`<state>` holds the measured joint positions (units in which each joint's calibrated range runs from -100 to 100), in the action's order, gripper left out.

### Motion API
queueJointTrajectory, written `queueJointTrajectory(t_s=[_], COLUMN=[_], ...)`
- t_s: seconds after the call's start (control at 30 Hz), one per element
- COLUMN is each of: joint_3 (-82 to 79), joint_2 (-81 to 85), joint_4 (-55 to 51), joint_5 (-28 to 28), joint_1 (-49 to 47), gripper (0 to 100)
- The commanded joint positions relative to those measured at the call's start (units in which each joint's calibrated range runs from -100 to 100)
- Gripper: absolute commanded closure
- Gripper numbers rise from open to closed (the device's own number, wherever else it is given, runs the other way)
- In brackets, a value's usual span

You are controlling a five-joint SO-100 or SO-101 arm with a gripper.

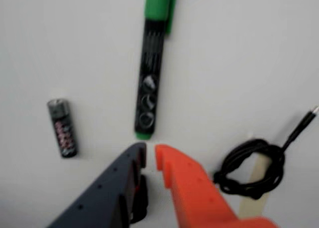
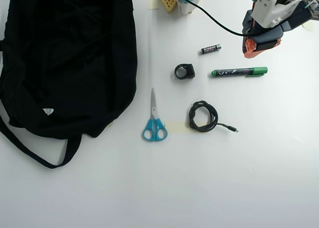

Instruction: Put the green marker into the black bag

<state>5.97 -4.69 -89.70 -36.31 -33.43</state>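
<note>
The green marker [image 1: 151, 73] lies flat on the white table, its green cap at the top of the wrist view and its green tip end just above my fingertips. In the overhead view the marker [image 2: 239, 72] lies level, cap to the right. My gripper [image 1: 150, 155], with one dark finger and one orange finger, is shut with only a thin gap and holds nothing. In the overhead view my gripper [image 2: 251, 48] hovers just above the marker, at the upper right. The black bag [image 2: 65, 63] fills the left side, with a strap [image 2: 35, 155] trailing below it.
A small black battery [image 1: 63, 128] lies left of the marker and also shows in the overhead view [image 2: 211, 49]. A coiled black cable [image 1: 251, 168] lies at the right and below the marker in the overhead view [image 2: 203, 116]. Blue scissors [image 2: 154, 120] and a black ring [image 2: 184, 71] lie mid-table.
</note>
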Motion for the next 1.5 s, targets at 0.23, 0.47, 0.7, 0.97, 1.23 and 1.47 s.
queueJointTrajectory(t_s=[0.23, 0.47, 0.7, 0.97, 1.23, 1.47], joint_3=[0.67, 0.58, 1.21, 1.3, 1.3, -0.04], joint_2=[-6.26, -9.0, -9.0, -12.07, -15.89, -17.38], joint_4=[3.48, 2.62, -2.9, -1.95, 2.36, 2.36], joint_5=[4.27, 7.63, 8.89, 9.2, 8.52, 7.16], joint_1=[-0.53, -1.42, -0.97, -0.38, -0.82, -1.87], gripper=[72, 63, 63, 63, 63, 63])
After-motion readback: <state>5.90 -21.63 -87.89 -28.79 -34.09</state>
